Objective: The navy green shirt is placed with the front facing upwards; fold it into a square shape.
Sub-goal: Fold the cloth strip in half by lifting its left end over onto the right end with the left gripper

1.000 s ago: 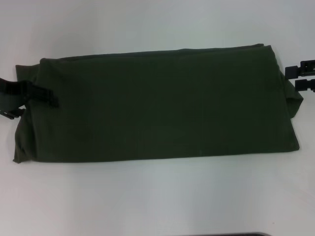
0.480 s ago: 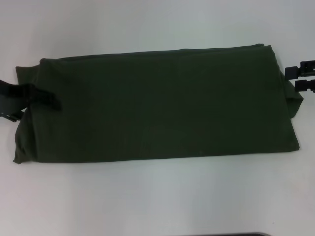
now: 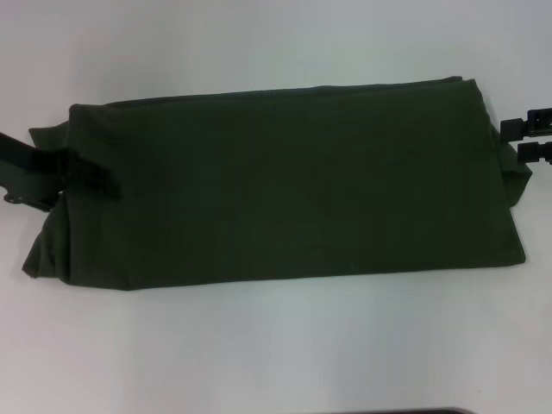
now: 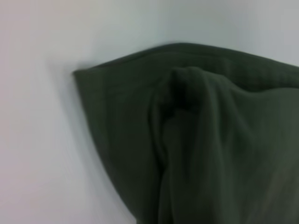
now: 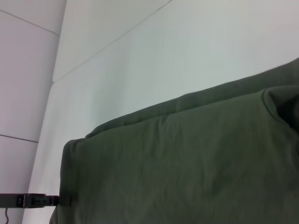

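Left pincer (image 3: pixel 73 172) of mine sits at the left end of the shirt (image 3: pixel 285 181), still wide open and just starting to close: one dark finger lies on top of the fabric and the edge is pulled up around it. Since a second ago this pincer has travelled inward along the shirt, and the left end has gathered with it; the lower left corner is now drawn in and bunched where it lay flatter before. My left wrist view shows that end of the shirt (image 4: pixel 201 149) humped into a soft ridge with a rounded corner resting on the tabletop (image 4: pixel 42 140).

At the other end, my right pincer (image 3: pixel 528 140) waits just beside the shirt's right edge, its two fingers parted with a gap between them, holding nothing. It has not shifted.

I see the shirt as a long dark green band lying across the white tabletop (image 3: pixel 276 345), folded lengthwise, plain side up. No lettering or label shows on it. My right wrist view looks along the shirt (image 5: pixel 187 163) toward the left pincer (image 5: pixel 63 200) at the far end.
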You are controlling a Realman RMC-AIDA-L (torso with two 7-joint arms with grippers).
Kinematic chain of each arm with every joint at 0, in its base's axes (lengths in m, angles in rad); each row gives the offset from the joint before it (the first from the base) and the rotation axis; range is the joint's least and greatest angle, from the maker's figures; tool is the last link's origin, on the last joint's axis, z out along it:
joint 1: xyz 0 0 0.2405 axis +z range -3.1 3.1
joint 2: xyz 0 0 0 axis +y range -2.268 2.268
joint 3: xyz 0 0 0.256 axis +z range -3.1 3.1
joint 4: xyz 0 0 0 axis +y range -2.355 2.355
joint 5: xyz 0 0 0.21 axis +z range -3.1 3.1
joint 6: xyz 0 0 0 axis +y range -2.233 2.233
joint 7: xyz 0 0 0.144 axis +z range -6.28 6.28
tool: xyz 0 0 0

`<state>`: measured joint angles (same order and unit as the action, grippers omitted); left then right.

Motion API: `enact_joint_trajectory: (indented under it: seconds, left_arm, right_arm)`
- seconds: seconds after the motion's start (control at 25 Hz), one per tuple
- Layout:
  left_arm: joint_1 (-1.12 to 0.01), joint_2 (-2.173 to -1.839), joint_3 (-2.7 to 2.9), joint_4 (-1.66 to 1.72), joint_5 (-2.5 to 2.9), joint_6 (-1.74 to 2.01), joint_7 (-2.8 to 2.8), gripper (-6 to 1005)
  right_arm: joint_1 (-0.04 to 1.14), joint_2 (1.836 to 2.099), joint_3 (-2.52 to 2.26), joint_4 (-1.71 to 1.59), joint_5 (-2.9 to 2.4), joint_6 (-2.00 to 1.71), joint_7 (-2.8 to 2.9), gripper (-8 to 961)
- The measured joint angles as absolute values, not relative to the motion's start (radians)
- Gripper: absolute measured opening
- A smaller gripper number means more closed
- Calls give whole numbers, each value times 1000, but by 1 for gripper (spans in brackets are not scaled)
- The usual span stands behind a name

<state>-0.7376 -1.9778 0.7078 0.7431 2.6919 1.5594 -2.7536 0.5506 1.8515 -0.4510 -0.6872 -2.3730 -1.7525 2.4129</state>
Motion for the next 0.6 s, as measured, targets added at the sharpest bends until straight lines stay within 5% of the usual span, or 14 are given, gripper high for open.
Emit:
enact_joint_trajectory:
  seconds: [0.6]
  left_arm:
    - [-769, -1990, 732, 738, 2691, 1587, -2707, 271]
  right_arm:
    - [555, 1852, -451, -687, -2373, -1753, 2413, 796]
